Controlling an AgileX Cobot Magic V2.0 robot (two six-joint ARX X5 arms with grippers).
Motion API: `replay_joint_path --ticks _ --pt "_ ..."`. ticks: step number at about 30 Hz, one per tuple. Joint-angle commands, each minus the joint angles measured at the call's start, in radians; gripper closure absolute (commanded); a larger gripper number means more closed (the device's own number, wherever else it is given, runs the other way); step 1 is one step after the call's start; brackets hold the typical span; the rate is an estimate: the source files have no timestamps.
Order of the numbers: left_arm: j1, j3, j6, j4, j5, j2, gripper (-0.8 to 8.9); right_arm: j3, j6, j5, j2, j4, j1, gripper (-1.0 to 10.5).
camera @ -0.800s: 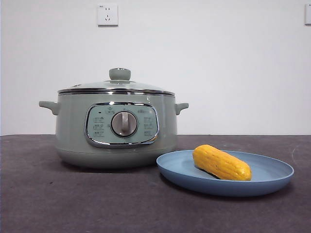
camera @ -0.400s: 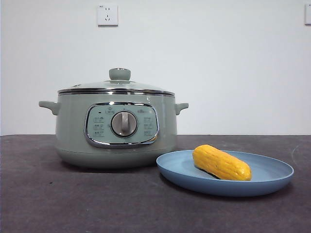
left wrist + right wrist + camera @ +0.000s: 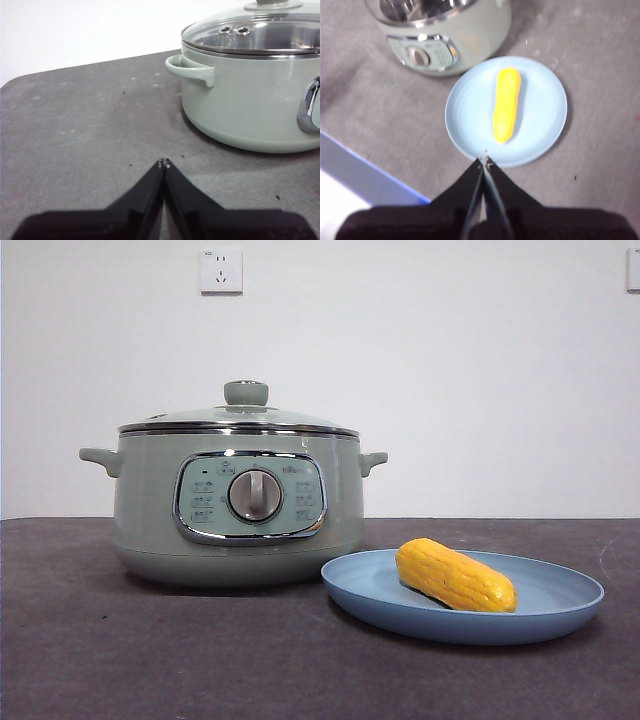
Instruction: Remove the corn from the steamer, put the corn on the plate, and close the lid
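The yellow corn (image 3: 456, 575) (image 3: 506, 104) lies on the light-blue plate (image 3: 560, 602) (image 3: 542, 107), to the right of the sage-green steamer (image 3: 150, 510) (image 3: 250, 105) (image 3: 470, 30). The glass lid (image 3: 240, 418) (image 3: 260, 30) with its green knob sits closed on the steamer. My left gripper (image 3: 163, 163) is shut and empty, low over the table beside the steamer's handle. High above the plate's near rim hangs my right gripper (image 3: 484, 161), shut with nothing in it. Neither arm shows in the front view.
A dark grey cloth covers the table (image 3: 100, 660). A white wall with a socket (image 3: 221, 270) stands behind. The table's edge, with a blue strip (image 3: 365, 175), shows in the right wrist view.
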Motion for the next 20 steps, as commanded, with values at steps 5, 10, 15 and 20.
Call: replay_joint_path --ticks 5,10,15,20 --pt "0.003 -0.014 -0.005 0.005 0.006 -0.002 8.17 -0.011 -0.035 -0.012 -0.073 0.254 -0.157 9.4" --pt "0.003 -0.014 -0.005 0.005 0.006 -0.002 8.17 -0.08 -0.074 -0.009 -0.159 0.407 -0.313 9.4" --pt "0.003 -0.014 -0.005 0.005 0.006 -0.002 8.17 -0.285 -0.084 -0.009 -0.279 0.66 -0.385 9.4" --pt "0.003 -0.014 -0.005 0.005 0.006 -0.002 8.17 -0.523 -0.085 -0.003 -0.386 0.834 -0.389 9.4"
